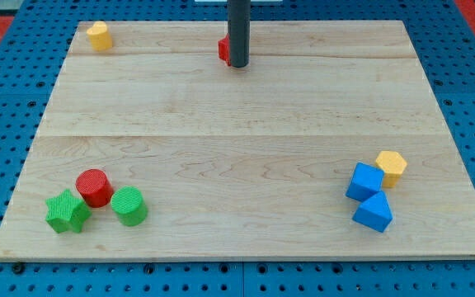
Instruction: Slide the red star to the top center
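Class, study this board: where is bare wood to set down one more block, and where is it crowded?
Free: the broad middle, between my tip beside the red star above and the bottom clusters; also the top right.
Crowded: bottom left, with red cylinder, green star, green cylinder; bottom right, with blue cube, blue block, yellow block. A yellow block occupies the top left.

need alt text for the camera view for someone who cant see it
A dark rod's tip sits at the board's top centre, hiding most of a red block at its left. A yellow block lies top left; a red cylinder, green star and green cylinder cluster bottom left; two blue blocks and a yellow one cluster bottom right.
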